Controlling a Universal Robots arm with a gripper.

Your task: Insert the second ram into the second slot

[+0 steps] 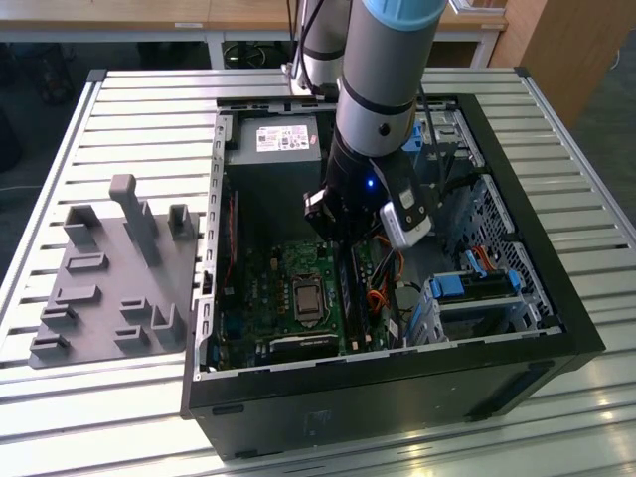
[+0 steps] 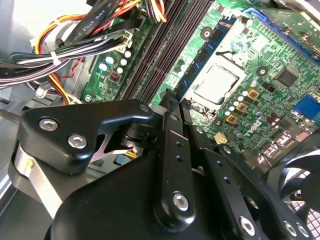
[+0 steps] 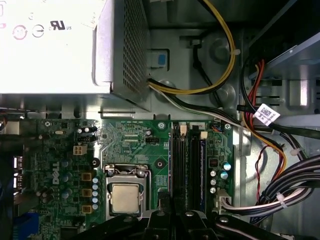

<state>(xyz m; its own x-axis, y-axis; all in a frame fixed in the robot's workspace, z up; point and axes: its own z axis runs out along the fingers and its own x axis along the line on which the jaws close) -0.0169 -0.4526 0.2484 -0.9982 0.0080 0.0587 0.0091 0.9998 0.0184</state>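
Exterior view: we saw the arm reaching into the computer case (image 1: 556, 328), claw (image 1: 343, 234) low over the memory slots (image 1: 350, 298).

Second wrist view: the claw's (image 2: 172, 100) grip we could not tell.

First wrist view: a blue memory stick (image 3: 203, 172) stood in the slots (image 3: 187, 170). Risk: tilted seating could jam.

Exterior view: high, angled down on open computer case (image 1: 556, 328), whole case in frame, arm (image 1: 383, 89) at centre. Both wrist views: close, looking into case; share motherboard (image 3: 135, 142) (image 2: 260, 45), CPU socket (image 3: 125, 197) (image 2: 217, 85).
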